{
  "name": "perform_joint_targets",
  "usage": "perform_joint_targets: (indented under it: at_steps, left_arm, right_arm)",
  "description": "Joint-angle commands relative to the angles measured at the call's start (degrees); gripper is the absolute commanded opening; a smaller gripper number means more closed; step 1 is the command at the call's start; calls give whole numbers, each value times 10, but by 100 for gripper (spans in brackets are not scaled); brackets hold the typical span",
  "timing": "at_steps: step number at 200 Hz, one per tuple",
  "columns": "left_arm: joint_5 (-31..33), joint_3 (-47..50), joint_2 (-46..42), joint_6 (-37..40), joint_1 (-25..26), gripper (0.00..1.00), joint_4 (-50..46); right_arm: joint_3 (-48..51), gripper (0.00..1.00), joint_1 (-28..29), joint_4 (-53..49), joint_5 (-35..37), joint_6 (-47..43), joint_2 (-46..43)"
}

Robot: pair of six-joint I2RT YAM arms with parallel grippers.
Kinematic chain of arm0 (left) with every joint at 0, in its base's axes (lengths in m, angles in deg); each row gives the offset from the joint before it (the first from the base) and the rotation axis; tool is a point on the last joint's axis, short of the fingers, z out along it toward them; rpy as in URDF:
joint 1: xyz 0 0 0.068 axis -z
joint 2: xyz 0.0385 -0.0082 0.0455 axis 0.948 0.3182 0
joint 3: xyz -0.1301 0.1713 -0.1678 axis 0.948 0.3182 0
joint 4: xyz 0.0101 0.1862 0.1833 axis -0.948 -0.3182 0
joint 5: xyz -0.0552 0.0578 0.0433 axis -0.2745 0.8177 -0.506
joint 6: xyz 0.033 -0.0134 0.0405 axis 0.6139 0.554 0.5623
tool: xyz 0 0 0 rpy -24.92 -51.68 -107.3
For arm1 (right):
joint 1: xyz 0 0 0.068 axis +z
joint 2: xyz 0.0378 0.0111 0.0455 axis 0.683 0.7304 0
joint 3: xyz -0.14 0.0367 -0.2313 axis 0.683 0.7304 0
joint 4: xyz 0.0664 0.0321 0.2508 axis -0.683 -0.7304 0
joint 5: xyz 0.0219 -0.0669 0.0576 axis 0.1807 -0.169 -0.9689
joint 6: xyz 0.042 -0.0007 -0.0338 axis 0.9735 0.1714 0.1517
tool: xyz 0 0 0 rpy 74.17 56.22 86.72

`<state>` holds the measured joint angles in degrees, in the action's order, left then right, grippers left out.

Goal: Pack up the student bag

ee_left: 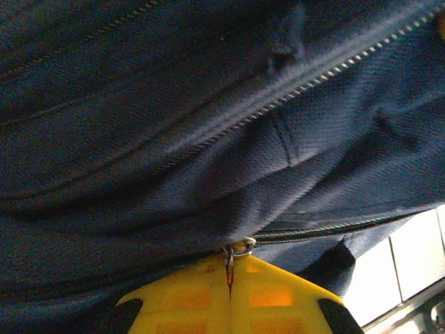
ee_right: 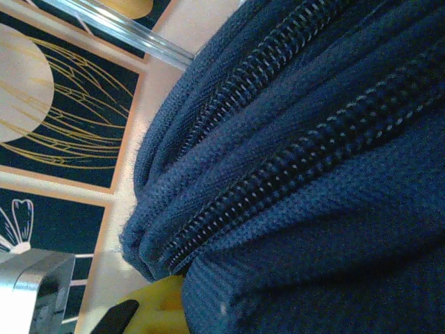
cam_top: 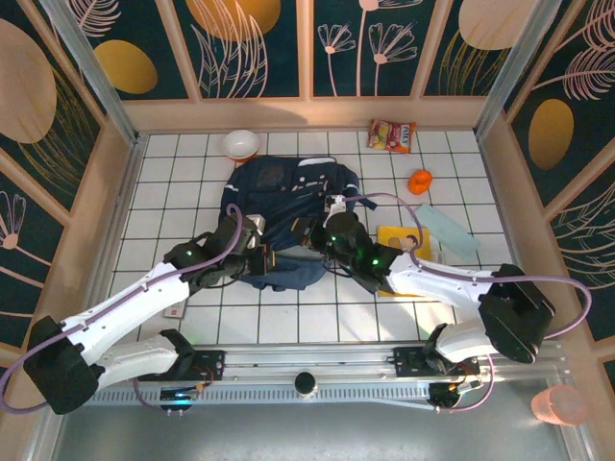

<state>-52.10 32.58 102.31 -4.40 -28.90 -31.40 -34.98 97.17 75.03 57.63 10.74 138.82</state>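
Observation:
The student bag [cam_top: 293,197], navy blue with white stripes, lies in the middle of the tiled table. My left gripper [cam_top: 261,255] is at its near left edge. In the left wrist view the yellow fingers [ee_left: 278,296] are pressed together, and my left gripper [ee_left: 230,263] is shut on the small metal zipper pull [ee_left: 240,247] at the end of a zipper line. My right gripper [cam_top: 325,229] is near the middle of the bag. In the right wrist view navy fabric with two zipper tracks [ee_right: 292,160] drapes over a yellow finger [ee_right: 158,306], hiding the tips.
A white bowl [cam_top: 241,144] sits behind the bag, a snack packet [cam_top: 392,135] at the back right. An orange object [cam_top: 420,181], a yellow book [cam_top: 402,252] and a light blue sheet [cam_top: 452,230] lie to the right. A pink cup [cam_top: 559,405] stands off the table's near right.

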Motion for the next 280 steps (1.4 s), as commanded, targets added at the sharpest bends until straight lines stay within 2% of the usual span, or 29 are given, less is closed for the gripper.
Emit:
perform_joint_targets:
  at_steps: [1,17,45,80,94,109,127,143,163,187,201,210,224,239,280]
  left_arm:
    - [45,-44,5,110,-11,0,-55]
    - [67,-64,24,172,-10,0,-77]
    - [79,-99,46,255,-13,0,-89]
    - [85,-106,51,296,-13,0,-103]
    - [55,-99,45,302,-13,0,-99]
    - [-27,-92,34,300,-13,0,-72]
    - [-106,-85,25,263,-13,0,-11]
    - [-139,-63,25,233,-13,0,42]
    - [-159,-50,30,210,-13,0,92]
    - [-180,-49,36,198,-13,0,128]
    - [-181,-49,36,190,-13,0,142]
    - [-173,-49,36,188,-13,0,142]
    - [-145,-54,40,191,-13,0,121]
    - [-105,-65,51,212,-14,0,76]
    - [-23,-78,62,240,-49,0,-1]
  right_arm:
    - [-8,0,-16,2,-27,-44,-42]
    - [-12,0,-30,-13,-42,-62,-48]
    - [-7,0,-54,-3,-108,-75,-57]
    - [7,0,-95,16,-165,-72,-74]
    - [15,0,-120,20,-186,-60,-80]
    - [30,0,-127,48,-187,-29,-81]
    - [41,23,-120,86,-194,20,-64]
    - [50,37,-99,104,-155,61,-57]
    - [62,44,-74,123,-106,97,-47]
    - [58,46,-52,149,-81,119,-19]
    - [50,45,-48,152,-79,126,-2]
    - [45,39,-48,144,-77,126,4]
    - [33,17,-51,119,-76,110,6]
    - [20,0,-60,89,-92,72,-5]
    - [-4,0,-113,-25,-174,-39,-60]
